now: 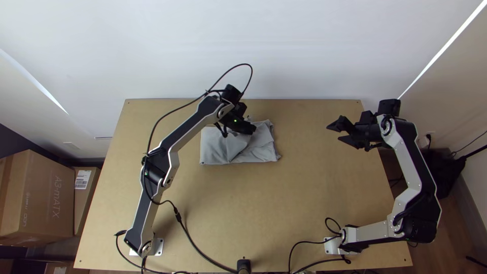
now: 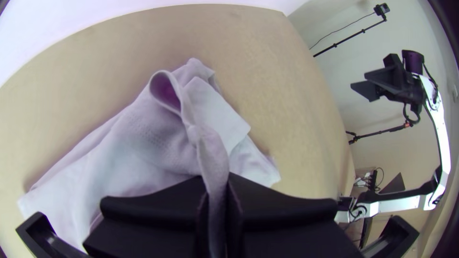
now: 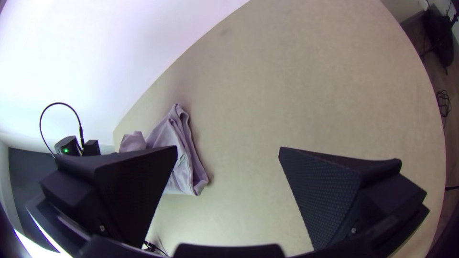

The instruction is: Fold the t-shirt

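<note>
Left end effector, t-shirt between its fingers (a ridge)

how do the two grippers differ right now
The left gripper is shut on a raised fold of the grey t-shirt; the right gripper is open and holds nothing. The left gripper is at the t-shirt, while the right gripper is well away from it, near the table's right edge. Both have wide, flat black fingers.

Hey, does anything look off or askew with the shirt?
The t-shirt looks uneven: a strip is raised into a ridge between the fingers of the left gripper, and its layers toward the right arm don't line up. I see no damage.
</note>
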Robot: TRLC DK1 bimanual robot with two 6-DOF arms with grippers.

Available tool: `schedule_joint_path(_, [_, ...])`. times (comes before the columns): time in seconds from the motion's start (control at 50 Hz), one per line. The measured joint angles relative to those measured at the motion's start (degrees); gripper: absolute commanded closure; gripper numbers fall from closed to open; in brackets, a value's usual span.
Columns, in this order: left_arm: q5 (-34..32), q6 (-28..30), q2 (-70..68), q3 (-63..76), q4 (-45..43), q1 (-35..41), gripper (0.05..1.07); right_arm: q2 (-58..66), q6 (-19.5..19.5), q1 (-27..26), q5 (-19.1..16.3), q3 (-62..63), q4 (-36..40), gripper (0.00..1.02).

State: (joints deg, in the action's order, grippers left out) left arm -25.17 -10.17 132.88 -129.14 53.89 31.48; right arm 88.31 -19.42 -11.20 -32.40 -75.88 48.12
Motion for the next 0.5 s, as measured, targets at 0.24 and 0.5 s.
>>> schedule_joint_path(0.24, [0.0,-4.5,2.8,-0.2,-8.7,3.8,0.10,-3.2,-2.1,5.1,1.5,6.9,-4.3,0.05])
schedule_joint_path(0.5, [0.0,-4.9,-1.3,-0.9,-10.3,5.1,0.10,-3.2,-3.4,12.4,4.7,8.3,-8.2,0.05])
